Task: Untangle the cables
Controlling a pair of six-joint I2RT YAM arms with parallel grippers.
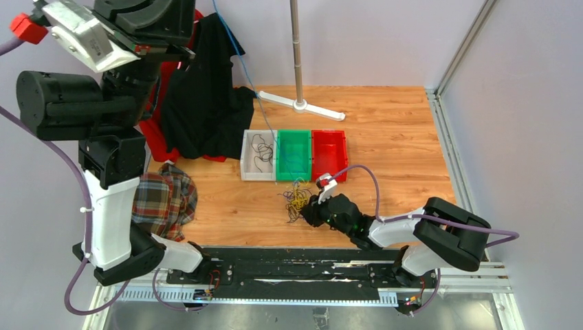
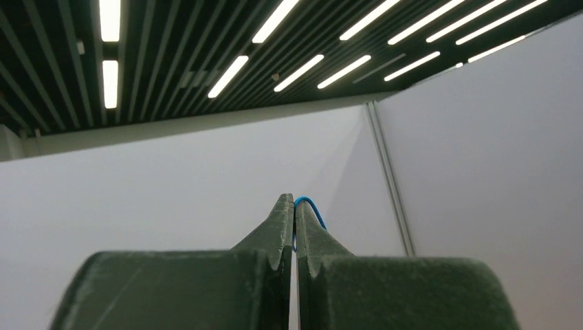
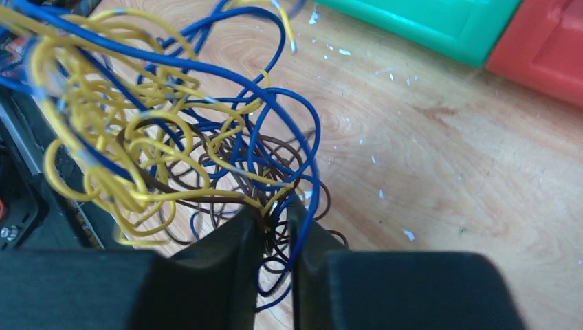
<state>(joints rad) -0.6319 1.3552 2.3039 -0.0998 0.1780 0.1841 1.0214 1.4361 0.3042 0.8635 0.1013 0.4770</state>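
Observation:
The cables (image 1: 297, 199) lie as a tangle of yellow, blue and dark brown wires (image 3: 172, 137) on the wooden table, just in front of the green bin. My right gripper (image 1: 307, 208) is low at the tangle's right side. In its wrist view the right gripper (image 3: 278, 210) stands nearly shut, with blue, brown and yellow strands pinched between its fingers. One thin blue cable (image 1: 237, 51) rises from the tangle up out of the top view. My left gripper (image 2: 294, 201) is raised high, pointing at the ceiling, and is shut on that blue cable (image 2: 313, 208).
Three bins stand side by side behind the tangle: white (image 1: 246, 155) holding a black cable (image 1: 261, 151), green (image 1: 293, 133) and red (image 1: 328, 133). A black cloth (image 1: 206, 96) and a plaid cloth (image 1: 165, 196) lie at the left. A metal stand (image 1: 297, 55) rises at the back.

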